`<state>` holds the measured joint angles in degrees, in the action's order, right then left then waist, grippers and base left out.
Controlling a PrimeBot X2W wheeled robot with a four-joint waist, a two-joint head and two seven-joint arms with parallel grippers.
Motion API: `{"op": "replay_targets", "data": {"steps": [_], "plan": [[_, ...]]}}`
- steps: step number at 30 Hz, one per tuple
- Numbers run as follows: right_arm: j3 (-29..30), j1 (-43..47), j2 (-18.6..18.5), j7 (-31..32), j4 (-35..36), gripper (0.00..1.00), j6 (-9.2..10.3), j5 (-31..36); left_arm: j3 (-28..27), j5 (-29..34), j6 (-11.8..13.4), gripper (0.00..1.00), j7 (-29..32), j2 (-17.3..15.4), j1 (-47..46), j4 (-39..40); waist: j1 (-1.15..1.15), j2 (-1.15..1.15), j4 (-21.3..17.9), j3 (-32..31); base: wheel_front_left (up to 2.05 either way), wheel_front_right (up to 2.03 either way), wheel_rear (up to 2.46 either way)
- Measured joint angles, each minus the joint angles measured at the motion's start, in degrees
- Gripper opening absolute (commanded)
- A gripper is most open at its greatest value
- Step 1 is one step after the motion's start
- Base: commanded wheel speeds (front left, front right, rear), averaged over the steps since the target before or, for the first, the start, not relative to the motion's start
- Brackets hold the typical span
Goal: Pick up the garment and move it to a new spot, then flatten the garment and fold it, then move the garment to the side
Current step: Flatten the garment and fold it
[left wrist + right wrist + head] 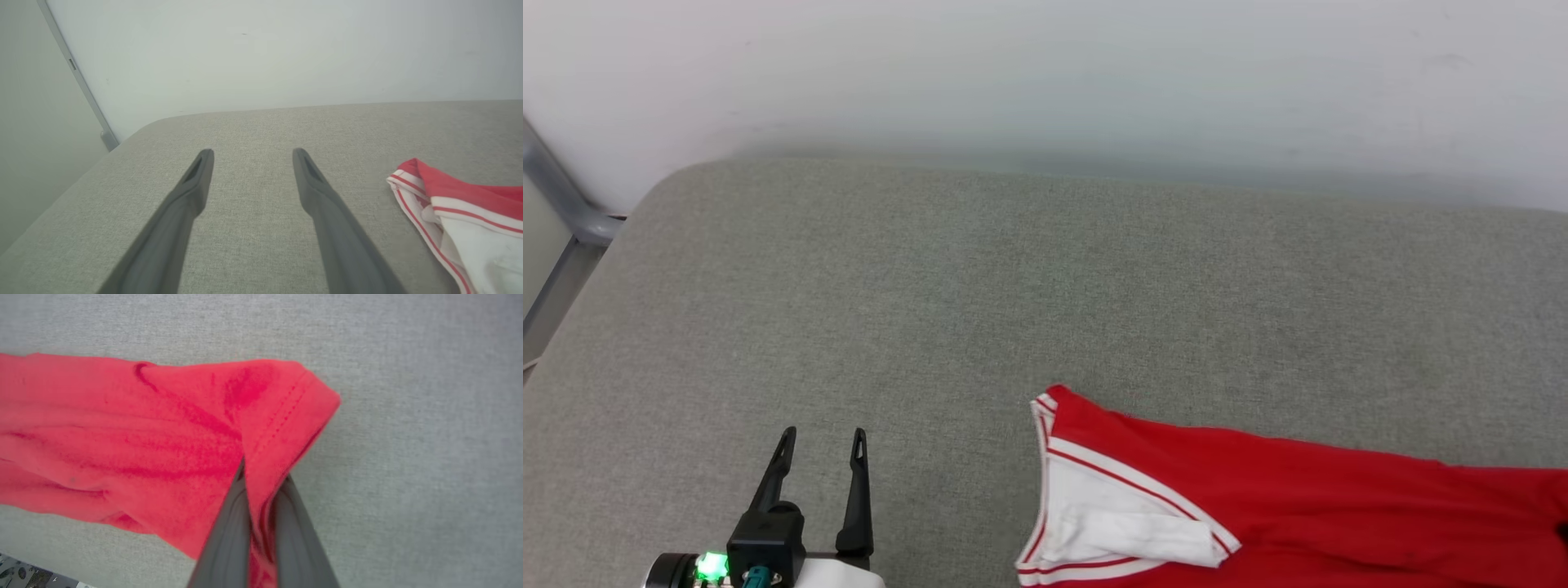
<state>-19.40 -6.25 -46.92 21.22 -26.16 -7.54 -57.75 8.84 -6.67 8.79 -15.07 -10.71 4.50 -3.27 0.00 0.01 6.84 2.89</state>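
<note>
Two grippers: right gripper (263,479) clamped tight on the hem of the red shirt (122,437); left gripper (823,441) wide apart, empty, left of the shirt.

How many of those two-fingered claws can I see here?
2. The left gripper is open over the grey cushion, left of the garment; the right gripper pinches the garment's red hem.

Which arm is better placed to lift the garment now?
Right. The right gripper is shut on a hemmed red edge of the garment; the left gripper hangs open over the grey cushion, apart from the cloth.
</note>
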Motion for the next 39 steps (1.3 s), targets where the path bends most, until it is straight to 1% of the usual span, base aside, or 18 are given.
{"op": "replay_targets", "data": {"steps": [3,6,9,13,18,21,25,30,34,39], "plan": [[0.3,-0.2,-1.1,0.5,-1.6,0.00,0.00,0.7,-0.5,0.5,-0.7,1.00,0.0,0.4,0.3,-0.3,0.00,0.00,-0.2,-0.6,0.00,0.00,0.00],[0.7,-0.1,-1.2,1.0,-0.8,0.00,0.00,0.3,-1.2,1.1,-1.1,1.00,0.0,0.7,0.8,-0.6,0.00,0.00,-0.3,-1.2,0.00,0.00,0.00],[1.3,0.3,-1.0,1.0,2.4,0.00,0.02,-1.0,-1.8,1.5,-1.3,1.00,0.0,0.9,1.3,-0.8,0.00,0.00,-0.6,-1.7,0.00,0.00,0.00],[1.9,1.5,0.6,2.7,8.6,0.00,0.03,-3.2,-2.3,2.0,-1.8,1.00,0.0,1.4,2.2,-1.1,0.00,0.00,-0.9,-2.4,0.00,0.00,0.00],[2.4,1.7,3.7,5.4,16.6,0.00,0.03,-3.8,-2.6,2.6,-2.4,1.00,0.0,1.8,2.3,-1.4,0.00,0.00,-1.1,-2.8,0.00,0.00,0.00],[2.0,1.4,5.6,7.3,20.1,0.00,0.03,-3.3,-2.7,3.0,-2.8,1.00,0.0,2.0,2.2,-1.6,0.00,0.00,-1.0,-2.7,0.00,0.00,0.00],[-0.2,-1.0,8.6,9.9,22.8,0.00,0.03,-1.5,-2.5,3.6,-3.3,1.00,0.0,2.3,1.9,-1.8,0.00,0.00,-0.4,-2.4,0.00,0.00,0.00],[-4.9,-5.0,13.1,12.2,24.0,0.00,0.04,1.1,-2.2,4.0,-3.8,1.00,0.0,2.9,1.0,-1.9,0.00,0.00,0.5,-1.7,0.00,0.00,0.00],[-9.2,-9.0,15.8,13.1,23.3,0.00,0.03,2.9,-2.0,4.2,-4.1,1.00,0.0,3.4,0.7,-2.1,0.00,0.00,1.3,-0.9,0.00,0.00,0.00],[-15.1,-14.7,18.9,12.2,20.6,0.00,0.03,5.0,-1.9,4.4,-4.5,1.00,0.0,3.7,-0.5,-2.3,0.00,0.00,2.2,0.3,0.00,0.00,0.00]]}}
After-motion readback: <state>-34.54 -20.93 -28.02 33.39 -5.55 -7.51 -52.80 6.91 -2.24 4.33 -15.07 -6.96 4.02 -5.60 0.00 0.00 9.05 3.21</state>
